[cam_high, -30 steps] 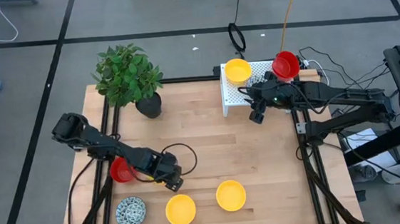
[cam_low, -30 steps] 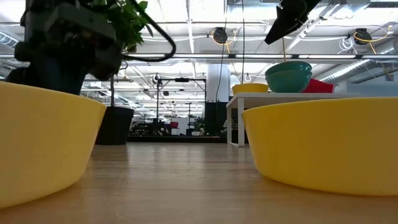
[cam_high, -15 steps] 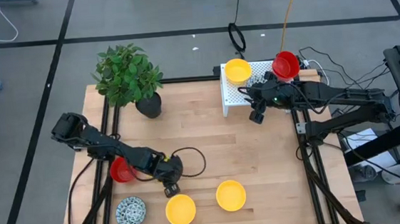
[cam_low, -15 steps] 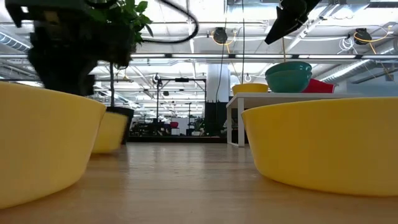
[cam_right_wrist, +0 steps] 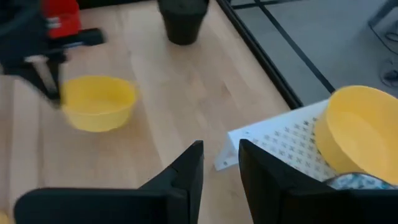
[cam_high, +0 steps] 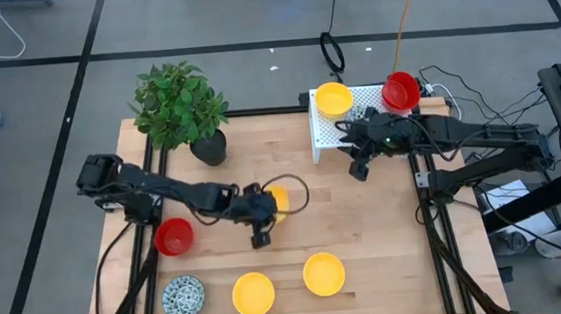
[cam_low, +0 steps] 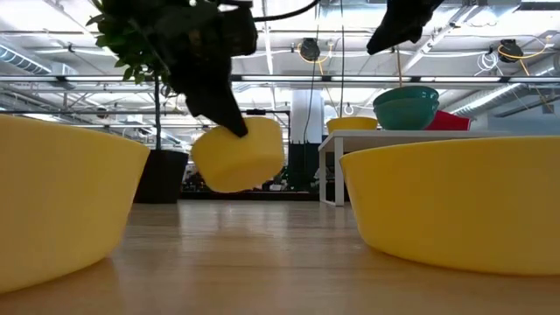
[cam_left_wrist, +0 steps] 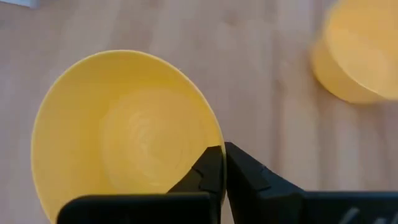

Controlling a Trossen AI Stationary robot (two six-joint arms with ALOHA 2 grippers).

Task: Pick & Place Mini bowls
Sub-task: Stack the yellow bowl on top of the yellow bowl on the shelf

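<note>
— High view first: where is the small round yellow plastic bowl [cam_high: 277, 200] that matters right now?

— Off the table, near the middle of the wooden tabletop [cam_high: 366, 220], pinched by its rim in the left gripper [cam_high: 262, 215]. The left wrist view shows the two dark fingers closed tight together over the rim, one inside the bowl, one outside. The low view shows it hanging tilted above the wood, clear of the surface.

— Why hold it by the rim?

— My guess is that a thin edge is the only part narrow enough for those fingers to clamp; the price is that the bowl hangs at an angle and could swing.

— And the rest of the bowls?

— Two more yellow ones [cam_high: 253, 294] [cam_high: 324, 274] sit side by side along the near edge, a white speckled bowl [cam_high: 183, 297] beside them, and a plain red bowl [cam_high: 173, 237] a little further in. On the white perforated rack [cam_high: 364, 98] at the far right corner rest another yellow bowl [cam_high: 333, 99] and a red one [cam_high: 401, 90], so that rack looks like the destination.

— The other arm?

— The right gripper [cam_high: 358, 163] waits just beside the rack, fingers parted with a narrow gap and holding nothing. The potted green plant [cam_high: 180, 109] stands well apart at the far left.
</note>
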